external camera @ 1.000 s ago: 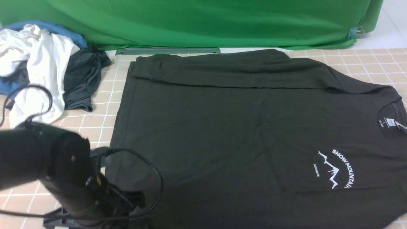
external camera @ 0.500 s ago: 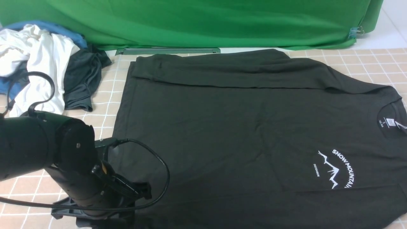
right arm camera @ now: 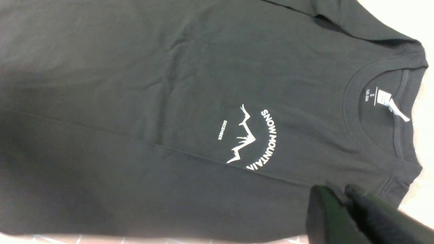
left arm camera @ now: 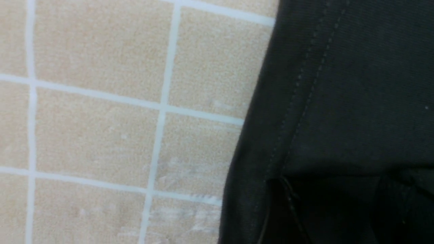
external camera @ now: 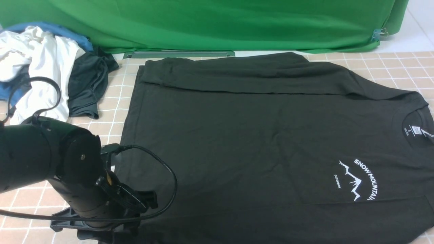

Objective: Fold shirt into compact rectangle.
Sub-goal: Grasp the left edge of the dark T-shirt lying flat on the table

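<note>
Showed a bulky, matte-black left arm [external camera: 40, 166] at the front view's lower left, cylindrical, with a rounded joint cap bearing one small screw [external camera: 82, 156]. Carried a thin black cable [external camera: 176, 185] looping off it, plus a small yellow mark [external camera: 107, 177]. Showed two dark, blunt fingers [right arm camera: 322, 217] of the right gripper [right arm camera: 337, 196] at the right wrist view's lower right.

Black shirt [external camera: 254, 135], white print [external camera: 357, 179]; green backdrop [external camera: 203, 23]

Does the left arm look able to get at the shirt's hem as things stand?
Probably yes. The left arm hangs right at the hem of the shirt, and the hem lies flat on the table with no other garment covering it.
</note>
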